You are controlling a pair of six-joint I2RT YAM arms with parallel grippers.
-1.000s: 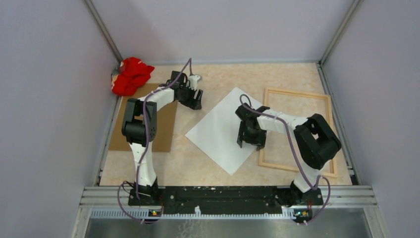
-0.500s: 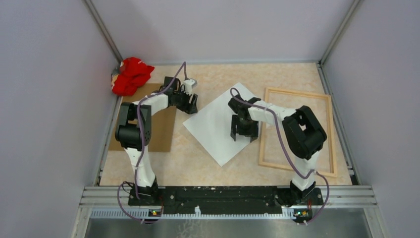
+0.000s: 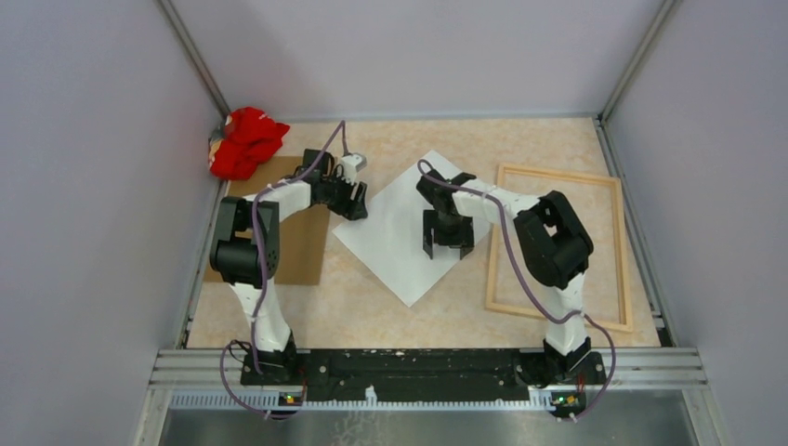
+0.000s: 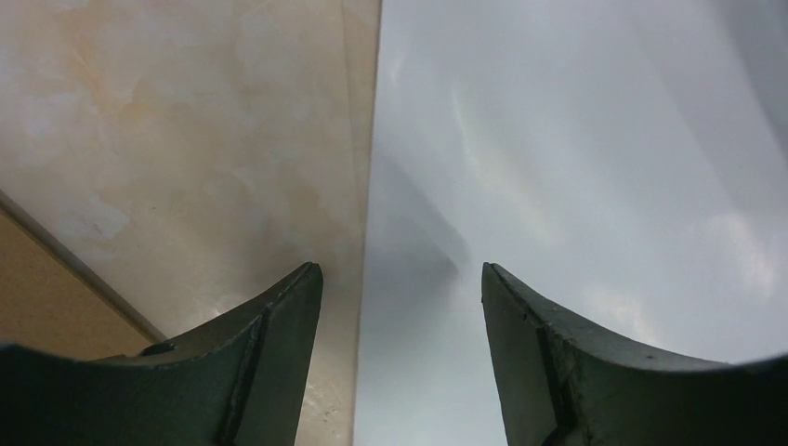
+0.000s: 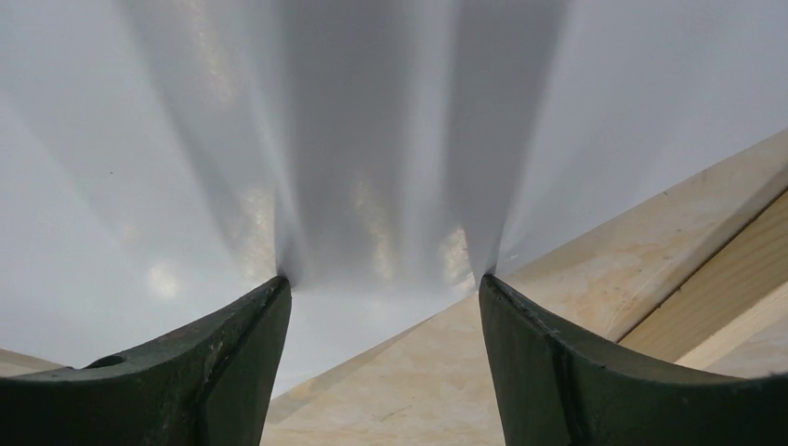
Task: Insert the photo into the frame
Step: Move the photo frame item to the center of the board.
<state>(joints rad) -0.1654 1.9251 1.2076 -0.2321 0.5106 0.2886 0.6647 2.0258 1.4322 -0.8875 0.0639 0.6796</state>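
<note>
As it lies, photo (image 3: 395, 255) smooth, seemingly glossy, frame (image 3: 558, 174) pale wood.

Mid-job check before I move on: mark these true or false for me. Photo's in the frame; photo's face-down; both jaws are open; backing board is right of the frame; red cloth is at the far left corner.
1. The large thin white-backed photo lies inside the thin light-wood rectangular frame. False: it lies on the table to the left of the frame, which holds nothing.
2. The photo shows its plain whitish back upward. True.
3. The left jaws and the right jaws both stand open. True.
4. The flat brown backing board lies to the right of the frame. False: it lies at the table's left side, under the left arm.
5. The crumpled red cloth sits at the far left corner. True.
</note>
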